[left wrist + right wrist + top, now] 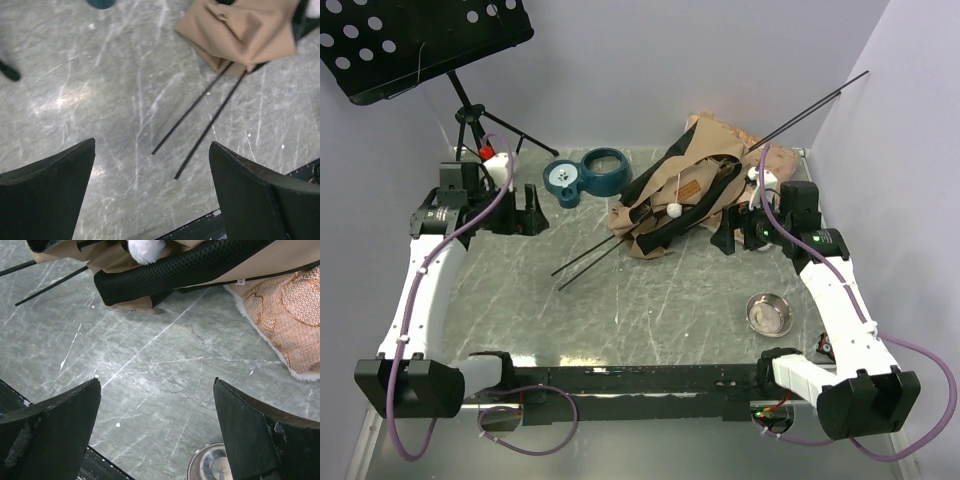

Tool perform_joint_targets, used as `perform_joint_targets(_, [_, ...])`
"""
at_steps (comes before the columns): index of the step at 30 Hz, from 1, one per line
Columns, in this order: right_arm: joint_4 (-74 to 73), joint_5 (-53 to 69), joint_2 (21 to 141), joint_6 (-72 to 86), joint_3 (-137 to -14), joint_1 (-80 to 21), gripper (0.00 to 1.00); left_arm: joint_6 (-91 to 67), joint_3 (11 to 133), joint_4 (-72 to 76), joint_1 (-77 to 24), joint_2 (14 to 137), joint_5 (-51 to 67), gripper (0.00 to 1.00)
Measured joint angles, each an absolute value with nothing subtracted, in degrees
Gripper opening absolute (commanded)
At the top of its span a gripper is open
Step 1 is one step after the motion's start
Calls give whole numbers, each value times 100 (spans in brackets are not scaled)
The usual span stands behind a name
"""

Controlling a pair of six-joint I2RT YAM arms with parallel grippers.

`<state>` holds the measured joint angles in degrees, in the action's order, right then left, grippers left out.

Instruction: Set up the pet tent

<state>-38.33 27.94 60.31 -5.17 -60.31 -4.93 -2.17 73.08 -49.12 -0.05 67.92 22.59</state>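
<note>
The pet tent (pixel 675 200) lies collapsed in a tan and black heap at the back middle of the table, with a brown label patch and a white pom-pom (pixel 674 210) showing. Thin black poles (pixel 595 262) stick out of it toward the front left, and two long poles rise to the back right. My left gripper (pixel 525 215) is open and empty, left of the heap. In the left wrist view the pole ends (pixel 200 125) lie ahead of it. My right gripper (pixel 735 232) is open and empty just right of the heap, whose black edge (pixel 185 270) lies ahead.
A blue double pet bowl (pixel 585 175) stands at the back, left of the tent. A pinkish-beige cushion (pixel 760 150) lies behind the tent and shows in the right wrist view (pixel 285 315). A small steel bowl (pixel 769 313) sits front right. A black music stand (pixel 420 40) is at back left.
</note>
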Motion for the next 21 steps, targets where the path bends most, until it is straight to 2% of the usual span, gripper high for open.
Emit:
perform_joint_targets(6, [-3697,2749,6386,-464,-6145,-493,100,84,7627,-4890,-711,7004,2324,100])
perform_joint_targets(14, [-3085,2655,7594,215,-6783,-489,100,556,8580,-4495,-2069,8278,2338,100])
perform_joint_targets(21, [-2571,2808,8676,928,-7074,-486,99,637,8696,-4032,-2987,9260,2021,100])
